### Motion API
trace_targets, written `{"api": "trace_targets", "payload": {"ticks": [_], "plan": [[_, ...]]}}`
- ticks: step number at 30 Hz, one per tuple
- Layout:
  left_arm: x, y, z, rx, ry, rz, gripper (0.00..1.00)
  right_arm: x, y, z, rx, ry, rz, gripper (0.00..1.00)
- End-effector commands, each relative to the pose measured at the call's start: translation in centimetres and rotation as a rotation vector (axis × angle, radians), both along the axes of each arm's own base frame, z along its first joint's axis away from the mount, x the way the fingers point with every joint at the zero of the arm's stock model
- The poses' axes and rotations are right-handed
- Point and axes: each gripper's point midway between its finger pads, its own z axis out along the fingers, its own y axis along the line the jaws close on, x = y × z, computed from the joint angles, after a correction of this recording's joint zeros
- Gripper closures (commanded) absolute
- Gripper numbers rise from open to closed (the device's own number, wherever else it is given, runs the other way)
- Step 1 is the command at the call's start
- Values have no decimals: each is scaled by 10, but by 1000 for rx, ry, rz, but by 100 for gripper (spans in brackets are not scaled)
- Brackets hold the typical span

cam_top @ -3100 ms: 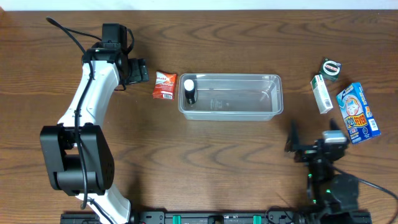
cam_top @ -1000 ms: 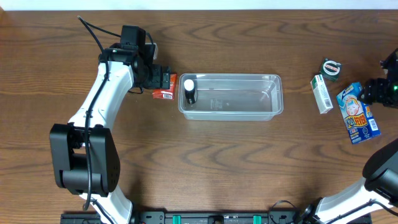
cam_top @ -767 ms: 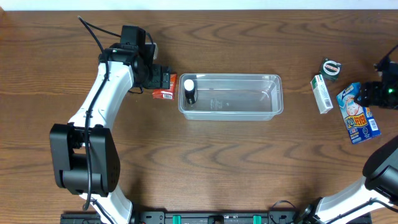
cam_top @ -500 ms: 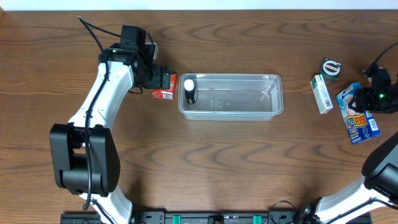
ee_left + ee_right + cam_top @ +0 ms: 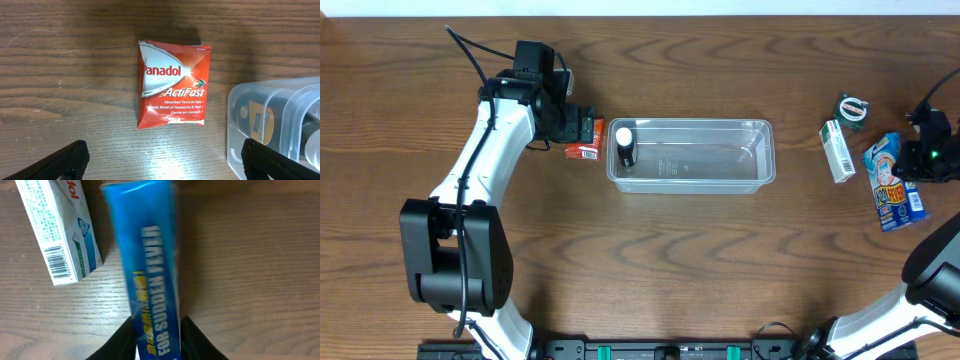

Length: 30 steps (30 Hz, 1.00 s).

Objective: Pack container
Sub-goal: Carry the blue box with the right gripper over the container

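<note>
The clear container [image 5: 692, 187] lies mid-table with a small dark white-capped bottle [image 5: 624, 145] at its left end. Just left of it, a red Panadol packet [image 5: 586, 148] lies flat on the wood. My left gripper [image 5: 578, 127] hovers over the packet [image 5: 172, 85], open, its fingers [image 5: 65, 161] spread wide with bare table between them; the container's corner [image 5: 239, 102] shows on the right of this view. At the far right, my right gripper [image 5: 918, 160] is shut on a blue fever-patch box [image 5: 892, 185]. In the right wrist view that gripper [image 5: 157, 341] presses both sides of the box [image 5: 147, 265].
A white and green box [image 5: 837, 150] lies left of the blue one, also in the right wrist view as the white box [image 5: 60, 230]. A small square dark item [image 5: 853, 108] sits behind it. The table's right edge is close to the right arm.
My right gripper has closed onto the blue box, which has turned up onto its edge and looks narrower from above. The left arm has not moved in the last second.
</note>
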Motion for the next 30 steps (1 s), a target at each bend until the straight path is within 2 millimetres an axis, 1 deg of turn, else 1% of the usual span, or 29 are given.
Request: {"api": "trace_targets", "payload": {"ticks": [1, 6, 9, 14, 17, 21, 26, 30], "plan": [[-1, 0, -5, -2, 14, -8, 2, 1, 2, -3, 4, 6, -11, 76], [-1, 0, -5, -2, 13, -8, 2, 2, 2, -2, 6, 4, -27, 79], [-1, 0, -5, -2, 13, -8, 2, 5, 0, 5, 4, -7, -60, 83], [-1, 0, -5, -2, 13, -8, 2, 11, 0, 24, -1, -25, -78, 82], [-1, 0, -5, -2, 13, -8, 2, 18, 7, 40, -5, -35, -61, 81], [-1, 0, -5, -3, 14, -5, 2, 30, 26, 65, -11, -49, -6, 82], [-1, 0, -5, -3, 14, -5, 2, 47, 69, 94, -32, -63, 113, 84], [-2, 0, -5, -3, 16, -5, 2, 60, 108, 120, -67, -87, 221, 87]]}}
